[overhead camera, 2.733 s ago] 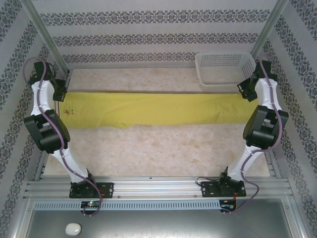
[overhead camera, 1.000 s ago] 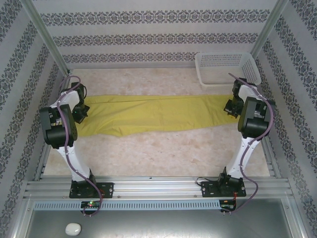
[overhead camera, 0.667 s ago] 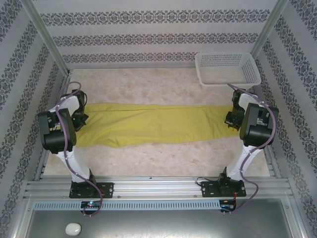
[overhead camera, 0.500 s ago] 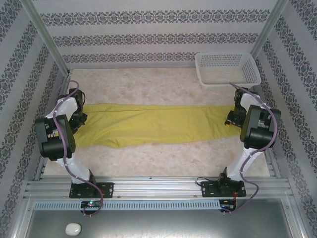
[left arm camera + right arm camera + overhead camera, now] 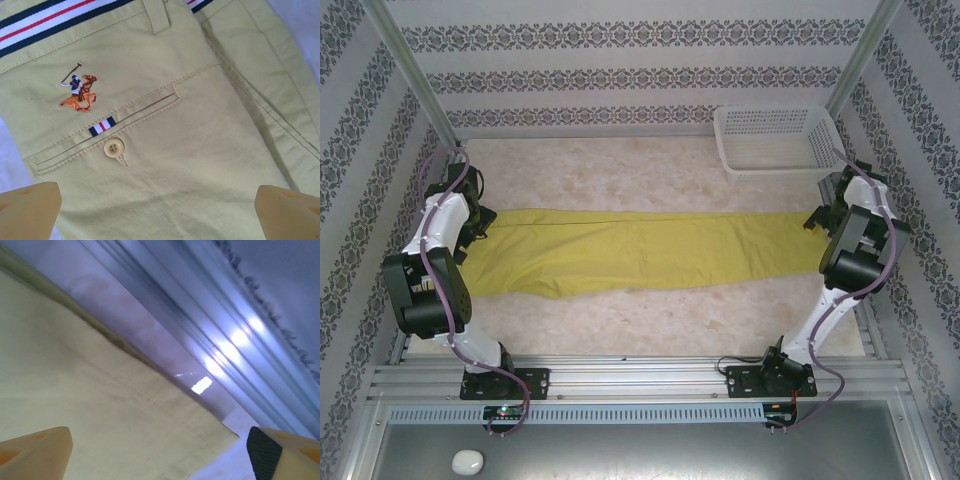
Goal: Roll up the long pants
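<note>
The long pants [image 5: 640,248] lie flat across the table, mustard yellow-green, waist at the left and leg ends at the right. My left gripper [image 5: 473,222] hovers over the waist end, open. In the left wrist view its fingertips [image 5: 30,210] stand wide apart above the back pocket [image 5: 120,125], with the button [image 5: 114,147] and the striped waistband [image 5: 50,20] in sight and nothing held. My right gripper [image 5: 817,217] is open over the leg hem [image 5: 190,415]; its fingertips [image 5: 35,452] stand apart above the flat cloth.
A white perforated basket [image 5: 780,140] stands at the back right corner. Metal frame posts rise at both back corners. A shiny aluminium rail [image 5: 200,340] runs just past the hem at the table's right edge.
Both grippers have opened and let go of the pants. The pants, earlier drawn nearer, now lie still. Both arms have moved nearer and lower, still over the cloth ends.
</note>
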